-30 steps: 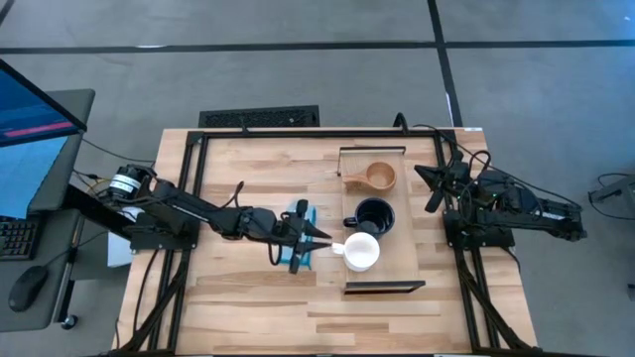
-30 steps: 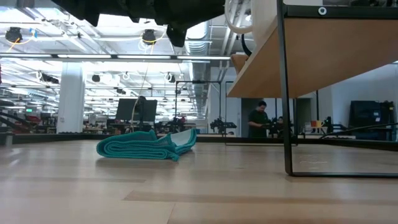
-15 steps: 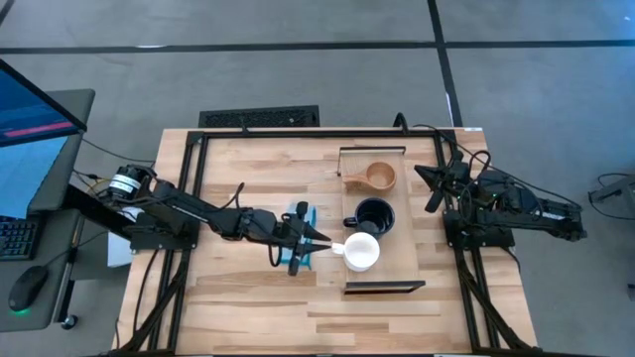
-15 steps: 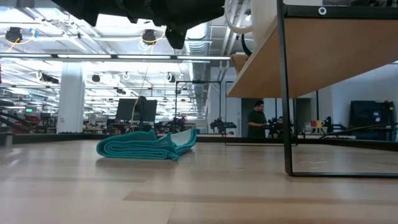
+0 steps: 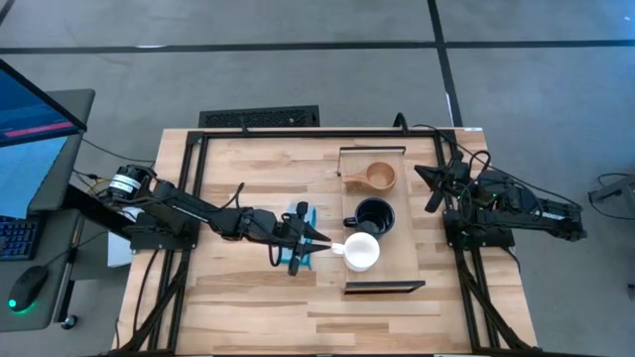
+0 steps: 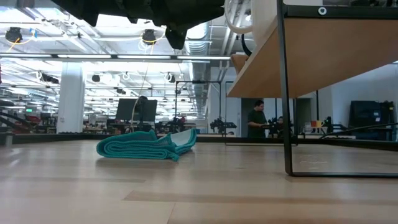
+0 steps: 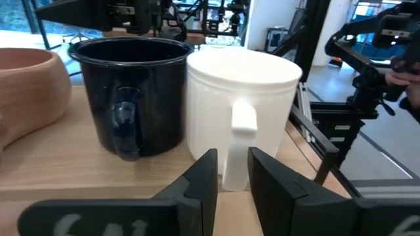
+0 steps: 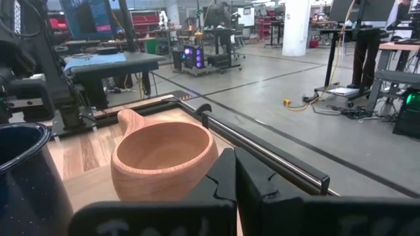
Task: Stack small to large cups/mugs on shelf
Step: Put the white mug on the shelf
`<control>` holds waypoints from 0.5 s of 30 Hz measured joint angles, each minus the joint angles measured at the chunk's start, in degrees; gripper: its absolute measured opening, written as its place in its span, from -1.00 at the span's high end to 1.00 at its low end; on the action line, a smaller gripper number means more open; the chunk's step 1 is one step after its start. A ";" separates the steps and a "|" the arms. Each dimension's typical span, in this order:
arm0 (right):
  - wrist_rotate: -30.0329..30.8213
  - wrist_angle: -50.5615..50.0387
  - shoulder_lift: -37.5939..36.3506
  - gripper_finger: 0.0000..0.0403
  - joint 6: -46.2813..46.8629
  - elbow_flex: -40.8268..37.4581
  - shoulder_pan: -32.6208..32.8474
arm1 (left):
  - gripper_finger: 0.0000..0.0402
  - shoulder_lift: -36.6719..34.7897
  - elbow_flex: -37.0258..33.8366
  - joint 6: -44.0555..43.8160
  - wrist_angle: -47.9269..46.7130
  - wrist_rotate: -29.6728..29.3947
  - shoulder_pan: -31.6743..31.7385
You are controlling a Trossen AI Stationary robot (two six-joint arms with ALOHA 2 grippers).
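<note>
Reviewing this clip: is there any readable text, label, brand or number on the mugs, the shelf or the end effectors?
None readable.
White marks on the left end effector body: too blurred.
White marks on the right end effector body: cut off, unreadable.
White mug, navy mug, wooden cup, shelf: no markings visible.

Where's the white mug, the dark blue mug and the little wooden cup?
white mug (image 7: 239, 92): left wrist view, on its front wall above the handle.
dark blue mug (image 7: 147, 92): left wrist view, on its side wall.
little wooden cup (image 8: 164, 160): right wrist view, on its outer wall.
</note>
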 joint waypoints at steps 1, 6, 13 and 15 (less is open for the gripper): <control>0.00 -0.04 0.00 0.92 -0.01 0.00 0.00 | 0.63 0.00 0.00 0.02 0.00 0.34 0.00; 0.00 -0.07 0.00 0.91 0.02 0.00 0.00 | 0.63 0.00 0.00 0.07 0.00 1.78 0.00; 0.00 -0.07 0.00 0.92 0.04 0.00 -0.01 | 0.52 0.00 0.00 0.07 -0.01 2.31 0.00; 0.00 -0.06 0.00 0.92 0.04 0.00 0.00 | 0.47 0.00 0.00 0.07 -0.02 1.15 0.00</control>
